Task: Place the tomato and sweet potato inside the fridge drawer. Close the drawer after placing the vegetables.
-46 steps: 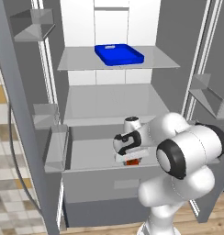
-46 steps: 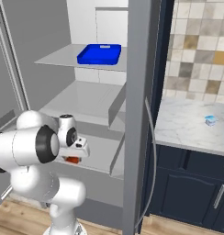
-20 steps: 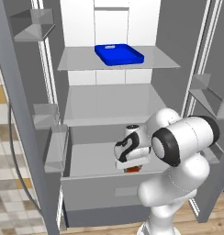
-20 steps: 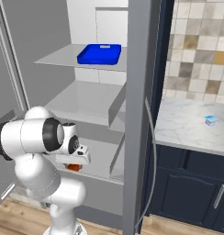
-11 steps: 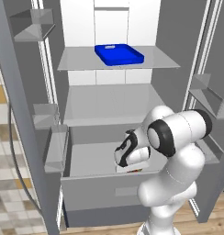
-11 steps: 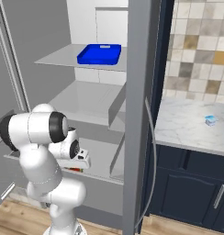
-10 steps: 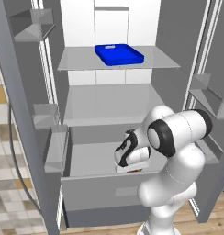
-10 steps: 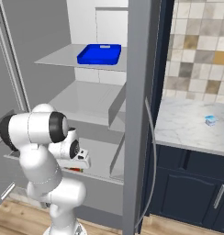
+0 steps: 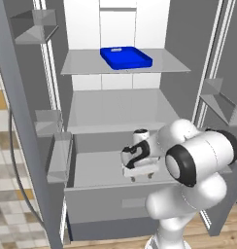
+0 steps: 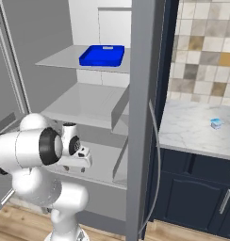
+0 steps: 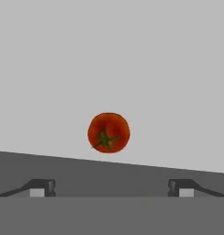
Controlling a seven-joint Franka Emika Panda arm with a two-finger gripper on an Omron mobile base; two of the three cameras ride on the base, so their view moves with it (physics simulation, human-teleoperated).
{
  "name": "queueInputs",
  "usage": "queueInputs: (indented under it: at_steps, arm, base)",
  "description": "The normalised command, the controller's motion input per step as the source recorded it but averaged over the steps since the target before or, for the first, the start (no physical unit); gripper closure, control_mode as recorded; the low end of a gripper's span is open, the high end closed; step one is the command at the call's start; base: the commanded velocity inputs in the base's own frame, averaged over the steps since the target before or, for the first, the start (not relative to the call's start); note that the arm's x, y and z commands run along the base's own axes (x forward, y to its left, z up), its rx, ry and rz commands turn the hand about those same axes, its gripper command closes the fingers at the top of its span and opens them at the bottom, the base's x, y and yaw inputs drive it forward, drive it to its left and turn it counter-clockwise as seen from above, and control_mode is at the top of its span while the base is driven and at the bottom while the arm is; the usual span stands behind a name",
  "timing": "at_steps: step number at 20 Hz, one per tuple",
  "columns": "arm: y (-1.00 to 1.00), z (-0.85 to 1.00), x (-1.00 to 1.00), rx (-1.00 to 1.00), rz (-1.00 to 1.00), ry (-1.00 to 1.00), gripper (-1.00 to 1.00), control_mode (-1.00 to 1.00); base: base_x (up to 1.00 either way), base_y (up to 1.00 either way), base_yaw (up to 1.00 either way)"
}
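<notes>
1. Gripper (image 11: pixel 111 188) is spread wide with nothing in it, fingertips (image 11: pixel 40 187) well apart at the bottom of the hand view.
2. Tomato (image 11: pixel 109 132) lies loose on the pale drawer floor, at about 12 o'clock from the gap between the fingers.
3. Base views: the hand hangs over the pulled-out drawer (image 9: pixel 115 202), blue tray (image 9: pixel 126 57) on the top shelf.

arm (image 9: pixel 188 160): glossy white rounded links are seen | joints: dark black rings are set between the links | wrist: white, with a black band | claw (image 11: pixel 109 187): two small dark finger tips (image 11: pixel 40 186) with pale pads | cables, markings: cannot be told
</notes>
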Motion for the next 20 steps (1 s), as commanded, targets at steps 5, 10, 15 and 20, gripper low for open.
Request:
queueInputs:
  at_steps: [5, 10, 15, 20]
  arm:
    - [0.0, 0.91, -0.33, 0.0, -0.04, -0.09, -1.0, -1.0]
    - [-0.04, 0.94, -0.6, 0.0, -0.02, -0.12, -1.0, -1.0]
    - [-0.01, 0.8, -0.71, 0.0, -0.02, -0.08, -1.0, -1.0]
    - [-0.08, 0.7, -0.64, 0.0, -0.02, -0.08, -1.0, -1.0]
  base:
    - [0.0, 0.0, 0.0]
    - [0.0, 0.0, 0.0]
    - [0.0, 0.0, 0.0]
    - [0.0, 0.0, 0.0]
